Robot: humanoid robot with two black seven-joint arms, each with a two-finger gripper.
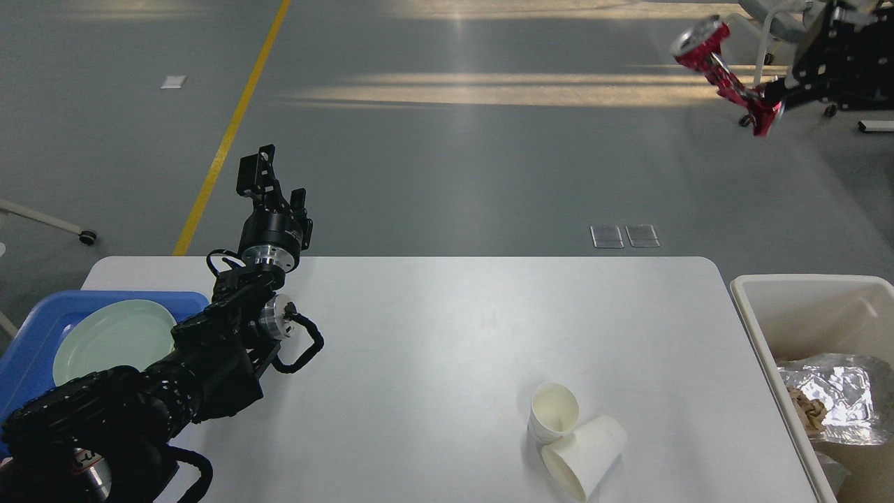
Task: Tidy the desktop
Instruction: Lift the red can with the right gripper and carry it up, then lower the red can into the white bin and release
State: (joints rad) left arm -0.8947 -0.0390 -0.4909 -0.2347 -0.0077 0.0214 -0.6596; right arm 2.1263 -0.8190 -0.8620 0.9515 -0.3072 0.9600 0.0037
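The white desktop (pixel 419 335) fills the lower view. On its front right, a white paper cup (pixel 553 412) stands upright with a second cup (pixel 585 455) lying on its side against it. My right gripper (pixel 770 105) is high at the top right, beyond the table, shut on a crushed red can (pixel 723 73) held in the air. My left gripper (pixel 260 171) points up and away over the table's far left edge, open and empty.
A blue tray (pixel 28 335) with a pale green plate (pixel 112 339) sits at the left edge under my left arm. A cream-white bin (pixel 803 307) stands to the table's right, with a crumpled foil bag (pixel 834 398) inside. A wheeled chair stands on the floor at the back right.
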